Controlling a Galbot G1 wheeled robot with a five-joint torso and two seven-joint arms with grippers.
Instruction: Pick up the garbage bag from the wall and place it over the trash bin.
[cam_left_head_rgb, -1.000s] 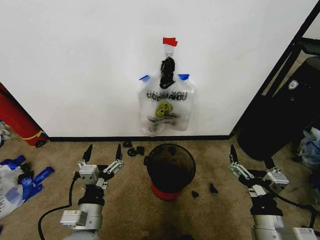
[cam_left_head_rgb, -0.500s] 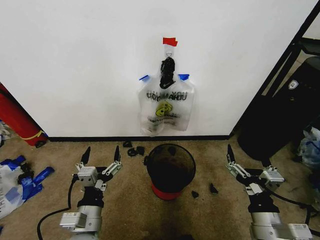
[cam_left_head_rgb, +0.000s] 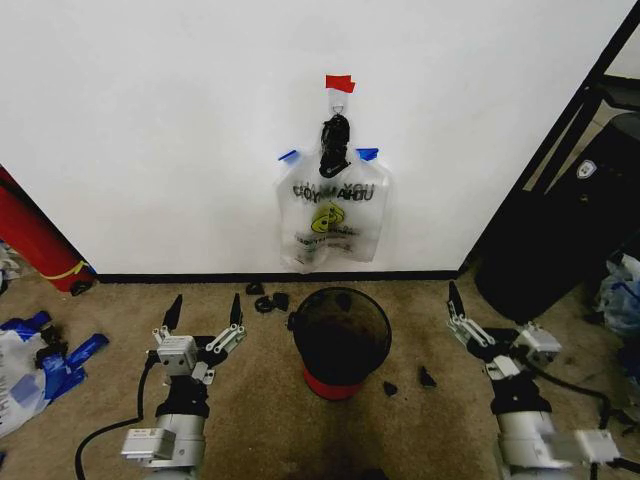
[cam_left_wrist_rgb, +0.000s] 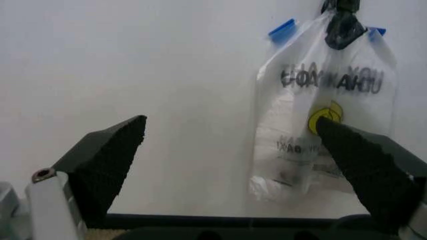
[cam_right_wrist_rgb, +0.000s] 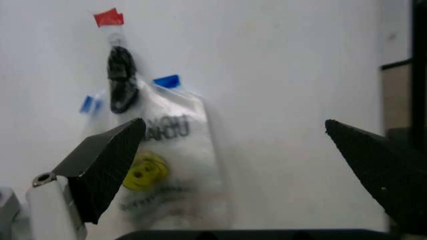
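The garbage bag (cam_left_head_rgb: 333, 215), clear plastic with blue handle tips and a yellow logo, hangs by a black tie from a small hook (cam_left_head_rgb: 338, 100) under red tape (cam_left_head_rgb: 340, 82) on the white wall (cam_left_head_rgb: 150, 120). Directly below it on the carpet stands the trash bin (cam_left_head_rgb: 341, 335), dark and round with a red base. My left gripper (cam_left_head_rgb: 206, 310) is low to the bin's left, open and holding nothing. My right gripper (cam_left_head_rgb: 490, 322) is low to the bin's right, also open. Both wrist views face the garbage bag (cam_left_wrist_rgb: 300, 100) (cam_right_wrist_rgb: 160, 165) between spread fingers (cam_left_wrist_rgb: 107, 160) (cam_right_wrist_rgb: 100, 165).
A red cylinder (cam_left_head_rgb: 35, 240) leans at the far left, with blue-and-white bags (cam_left_head_rgb: 30, 365) on the floor beside it. A large black bin (cam_left_head_rgb: 560, 250) and a black frame stand at the right. Small black scraps (cam_left_head_rgb: 268, 300) (cam_left_head_rgb: 425, 378) lie around the trash bin.
My right gripper has shifted slightly left and toward the wall. The left gripper has barely moved. The bag and bin are as before.
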